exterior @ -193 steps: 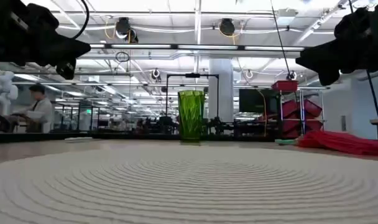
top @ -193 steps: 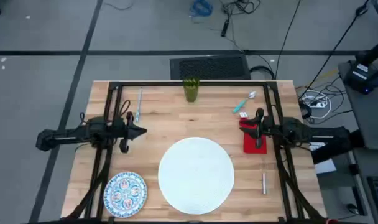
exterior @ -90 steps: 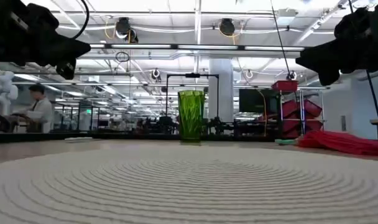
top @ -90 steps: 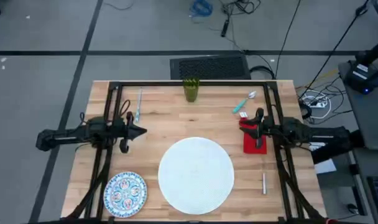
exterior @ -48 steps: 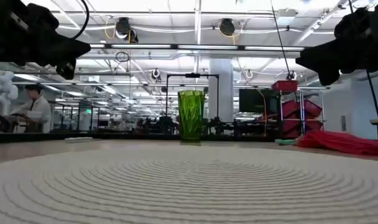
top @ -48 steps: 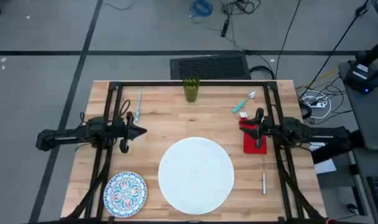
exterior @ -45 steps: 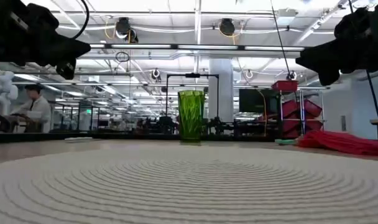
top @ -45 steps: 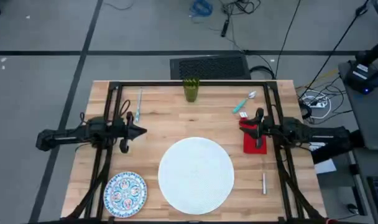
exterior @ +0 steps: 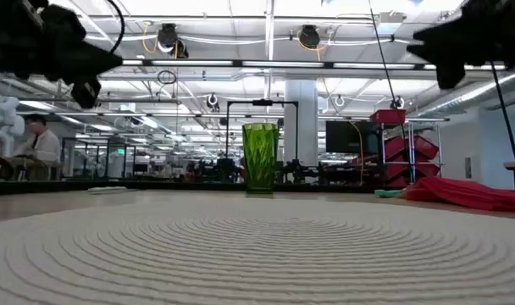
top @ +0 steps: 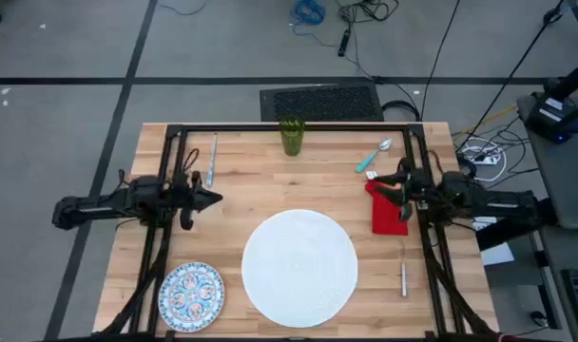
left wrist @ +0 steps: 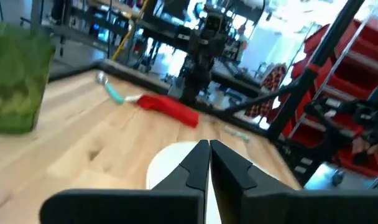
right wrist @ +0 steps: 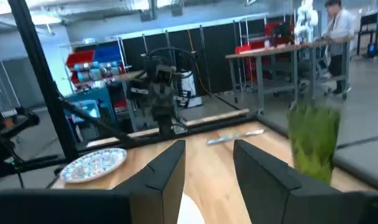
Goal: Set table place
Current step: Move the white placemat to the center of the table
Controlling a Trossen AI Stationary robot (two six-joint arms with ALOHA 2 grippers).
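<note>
Your table (top: 251, 180) carries the whole setting, none of it in a gripper. The white placemat (top: 299, 265) lies near the front edge at the middle, and the patterned plate (top: 191, 294) sits to its left at the near left corner, apart from it. The green tumbler (top: 291, 136) stands upright at the far edge, centre; in the low view it rises behind the white placemat's ridged surface (exterior: 257, 246). The teal spoon (top: 373, 157) lies at the far right, tilted, and just near of it is the red napkin (top: 387, 211), spread flat on the right side. A small silver piece (top: 403, 279) lies on the near right, to the right of the white placemat, and another thin utensil (top: 212, 159) lies at the far left, parallel to the left rail. Your left gripper (top: 211, 199) hangs over the left side of the table, pointing inward toward the centre, its fingers (left wrist: 195, 165) pressed together with nothing between them. Your right gripper (top: 381, 184) sits above the far end of the napkin, fingers (right wrist: 167, 168) parted with a clear gap and empty. A person (exterior: 37, 144) stands in the room behind, far left in the low view. No brand, label or writing can be read anywhere.
</note>
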